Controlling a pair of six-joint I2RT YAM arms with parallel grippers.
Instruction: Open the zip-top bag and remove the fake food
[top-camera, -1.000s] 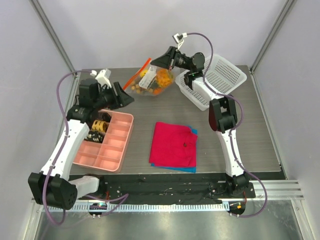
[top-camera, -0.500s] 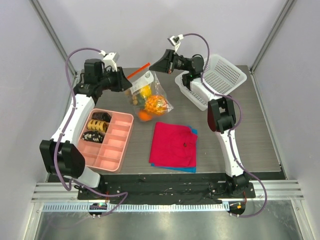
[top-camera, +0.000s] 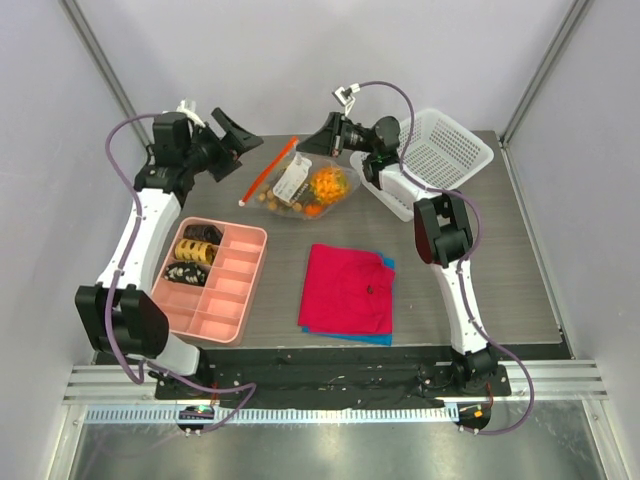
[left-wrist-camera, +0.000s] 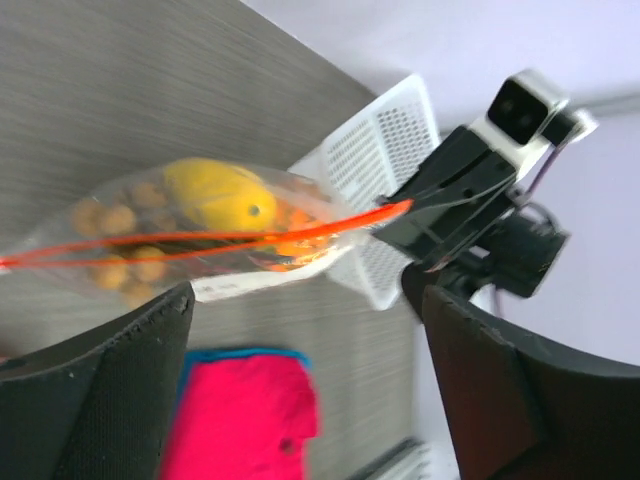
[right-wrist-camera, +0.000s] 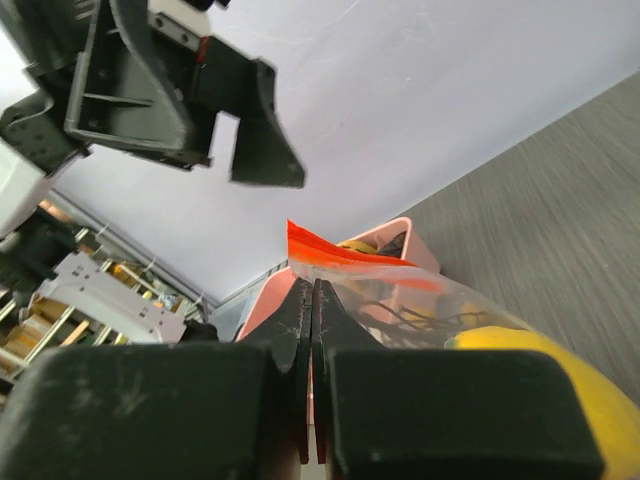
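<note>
The zip-top bag (top-camera: 300, 185) is clear with an orange-red zip strip (top-camera: 268, 172) and hangs from my right gripper above the back middle of the table. Inside it the fake food shows: orange pieces (top-camera: 327, 183), a yellow fruit (left-wrist-camera: 220, 195) and brownish balls (left-wrist-camera: 110, 215). My right gripper (top-camera: 308, 145) is shut on the bag's edge by the strip's far end; its wrist view shows the gripper (right-wrist-camera: 312, 285) pinching the film just under the strip (right-wrist-camera: 330, 247). My left gripper (top-camera: 245, 140) is open and empty, up and left of the bag and apart from it, as its wrist view (left-wrist-camera: 305, 300) also shows.
A pink divided tray (top-camera: 215, 300) with dark ringed pieces (top-camera: 200, 250) lies front left. A red cloth over a blue one (top-camera: 345, 290) lies front centre. A white mesh basket (top-camera: 440, 150) stands at the back right, behind the right arm.
The left gripper swung from the tray to the bag, then let go of it, opened and drew back left. The bag dropped out of its hanging stretch and shifted back towards the right gripper.
</note>
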